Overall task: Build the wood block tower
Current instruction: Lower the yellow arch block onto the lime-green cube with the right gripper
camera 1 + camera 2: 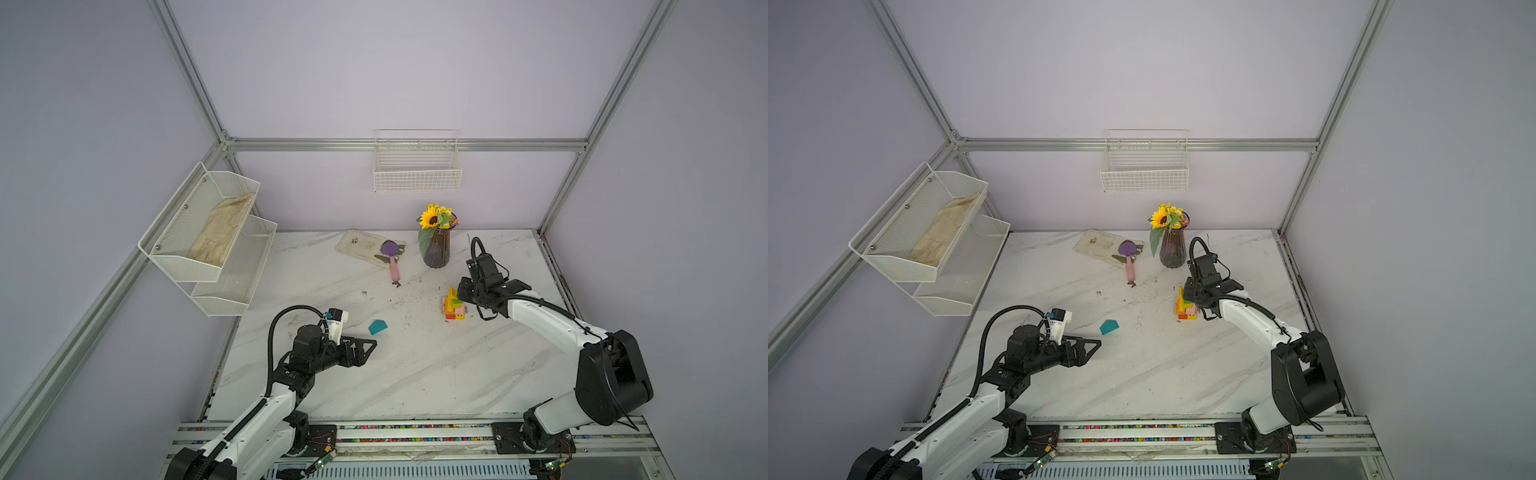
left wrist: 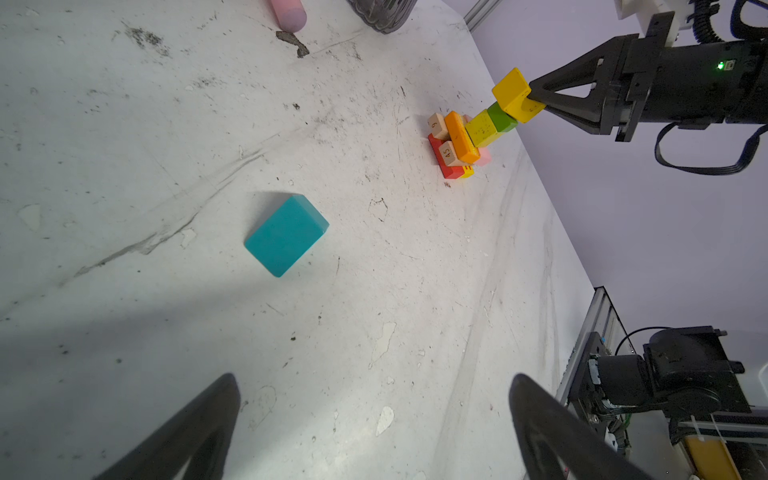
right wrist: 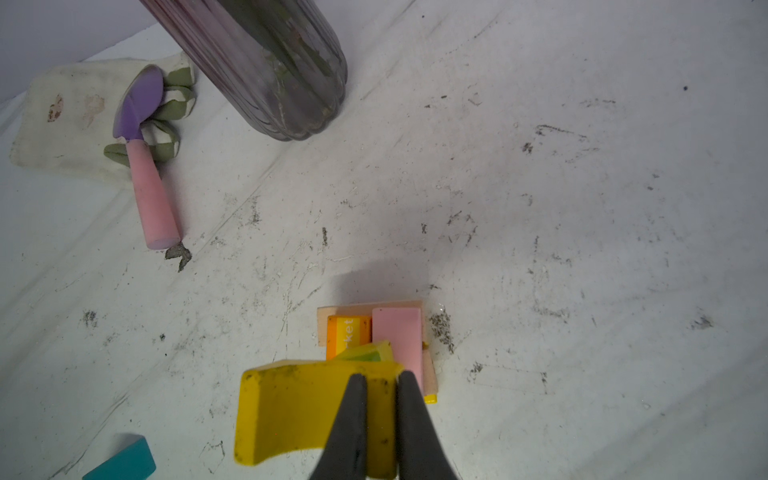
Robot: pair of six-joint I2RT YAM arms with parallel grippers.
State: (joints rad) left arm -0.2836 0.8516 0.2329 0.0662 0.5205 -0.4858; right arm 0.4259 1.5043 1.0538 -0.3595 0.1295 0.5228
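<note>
White marble tabletop [image 1: 415, 374], scratched, with bits of dirt in the middle. Lilac walls [image 1: 415, 62] and a silver frame [image 1: 407, 144] all round. On the far wall, a wire basket [image 1: 417, 174]. On the left wall, a white rack [image 1: 232, 286] with a cloth [image 1: 222, 230] inside. Far back on the tabletop, a dark vase [image 1: 435, 251] with a sunflower [image 1: 430, 218]. Left of it, a purple scoop [image 1: 392, 259] on a dirty glove [image 1: 357, 245].

Lots of open room near the front and in the middle. Less room by the right edge.

The tower [image 1: 454, 306] on the right side, a bit nearer than the vase: red at the bottom, then tan, orange, pink, yellow and a green block [image 2: 500, 117]. A teal block [image 1: 377, 327] flat on the tabletop near the middle, well apart from the tower.

Right arm [image 1: 544, 320] bent and reaching left, right gripper [image 3: 381, 376] pinching the yellow arch [image 3: 291, 411], right on top of the green block. Left arm [image 1: 274, 399] low, left gripper [image 1: 368, 347] spread wide, pointing at the teal block, not touching it.
</note>
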